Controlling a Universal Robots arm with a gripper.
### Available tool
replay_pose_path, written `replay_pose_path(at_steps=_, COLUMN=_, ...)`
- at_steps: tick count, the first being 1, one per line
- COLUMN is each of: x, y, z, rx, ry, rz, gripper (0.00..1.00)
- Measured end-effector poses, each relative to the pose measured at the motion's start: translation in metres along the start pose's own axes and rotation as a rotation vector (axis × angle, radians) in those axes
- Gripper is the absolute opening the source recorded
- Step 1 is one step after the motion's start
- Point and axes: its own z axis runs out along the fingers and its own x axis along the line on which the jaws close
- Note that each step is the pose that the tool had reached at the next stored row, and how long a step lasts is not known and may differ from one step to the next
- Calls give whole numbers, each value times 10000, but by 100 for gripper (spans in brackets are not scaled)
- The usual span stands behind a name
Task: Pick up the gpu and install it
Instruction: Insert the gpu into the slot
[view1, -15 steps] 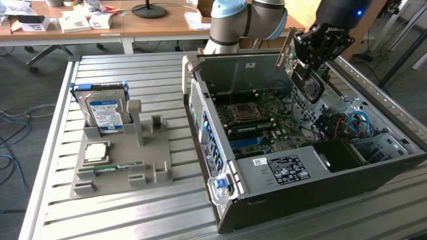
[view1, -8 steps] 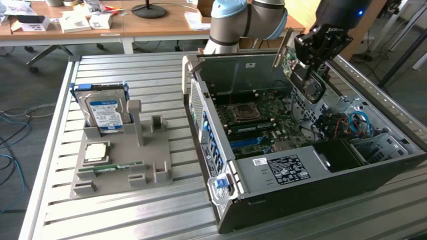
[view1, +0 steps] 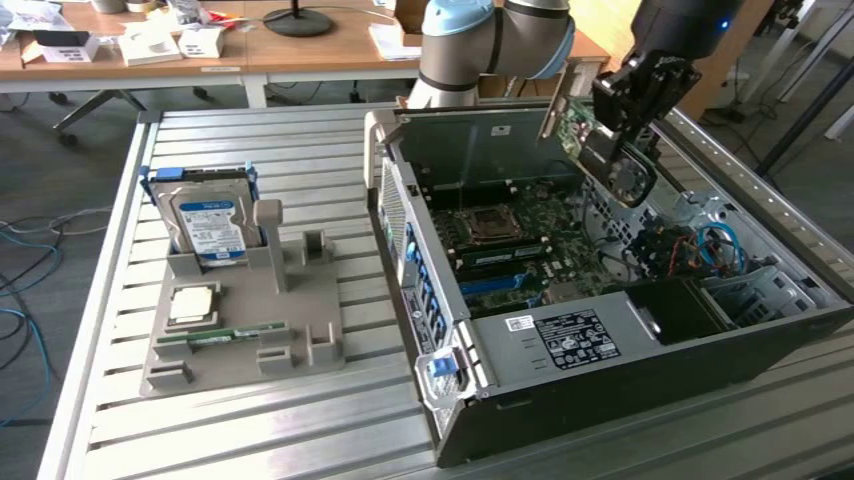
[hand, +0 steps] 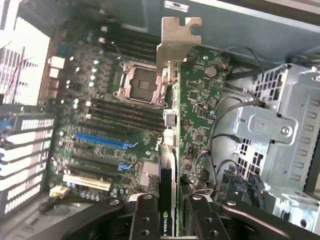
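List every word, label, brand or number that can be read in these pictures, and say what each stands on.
No text can be read as words.
gpu: green logo mark on its edge; the lettering beside it is too blurred.
hard drive: blue-white label, print too small.
computer case: black-and-white sticker, print too small.
motherboard: markings too small.

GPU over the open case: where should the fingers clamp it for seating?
Its upper long edge, from above, clamping the two flat faces, as the gripper holds the gpu now. It is thin and hangs on edge over the motherboard; that leaves its lower edge and bracket free.
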Motion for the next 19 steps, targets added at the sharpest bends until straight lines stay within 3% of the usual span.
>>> replay_pose_path(at_steps=19, x=1, y=0, z=7, rx=246, ry=144, rz=-3127, gripper=26)
